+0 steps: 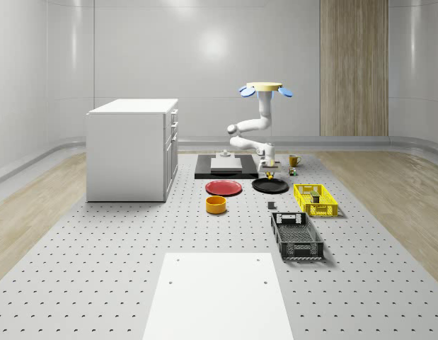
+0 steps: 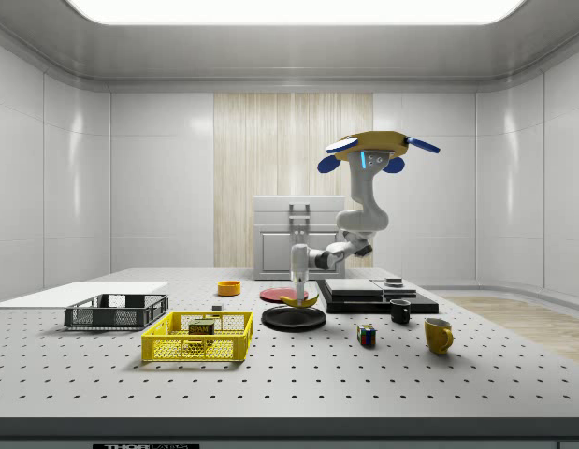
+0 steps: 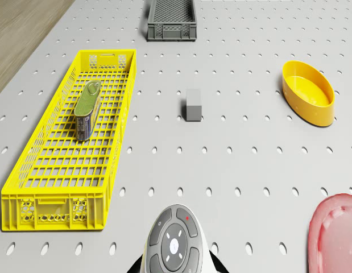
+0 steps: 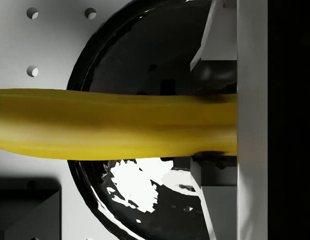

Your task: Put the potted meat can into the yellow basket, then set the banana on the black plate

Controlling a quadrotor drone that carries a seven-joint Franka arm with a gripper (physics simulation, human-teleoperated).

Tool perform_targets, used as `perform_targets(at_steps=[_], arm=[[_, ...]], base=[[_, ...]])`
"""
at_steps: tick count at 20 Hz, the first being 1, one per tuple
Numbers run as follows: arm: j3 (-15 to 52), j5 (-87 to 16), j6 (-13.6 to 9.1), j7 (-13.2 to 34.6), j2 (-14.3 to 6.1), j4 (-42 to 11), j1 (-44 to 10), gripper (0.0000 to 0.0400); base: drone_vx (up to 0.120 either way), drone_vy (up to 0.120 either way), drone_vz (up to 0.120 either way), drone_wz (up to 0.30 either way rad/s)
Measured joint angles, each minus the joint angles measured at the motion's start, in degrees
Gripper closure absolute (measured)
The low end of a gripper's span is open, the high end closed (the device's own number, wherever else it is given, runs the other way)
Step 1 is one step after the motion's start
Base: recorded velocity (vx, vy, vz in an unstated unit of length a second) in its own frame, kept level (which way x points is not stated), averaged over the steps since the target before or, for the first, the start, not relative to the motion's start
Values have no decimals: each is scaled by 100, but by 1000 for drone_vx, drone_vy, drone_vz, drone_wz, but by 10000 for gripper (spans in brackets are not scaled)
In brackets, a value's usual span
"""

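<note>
Two-finger gripper point(image 2: 298, 292) clamps the curved yellow banana point(image 2: 299, 300) just above the round glossy black plate point(image 2: 294, 319), its long axis crossways to the fingers, drone hovering beyond the plate; potted meat can point(image 3: 87, 110) already inside the yellow plastic mesh basket point(image 3: 28, 170).

Hand point(image 2: 298, 297) clamped, arm downward

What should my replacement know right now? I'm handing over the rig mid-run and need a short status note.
End effector: shut on the banana, held just above the black plate.
Drone: hovering above the table, to the right of the plate in the side view.
Potted meat can: lying in the yellow basket; that step is done.
Left: lower the banana onto the plate, release it and pull the arm back.
</note>
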Motion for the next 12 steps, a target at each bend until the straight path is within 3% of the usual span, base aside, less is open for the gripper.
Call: perform_targets(at_steps=[12], arm=[[-462, -485, 259, -166, 209, 435, -54, 197]], base=[[0, 0, 0, 0]])
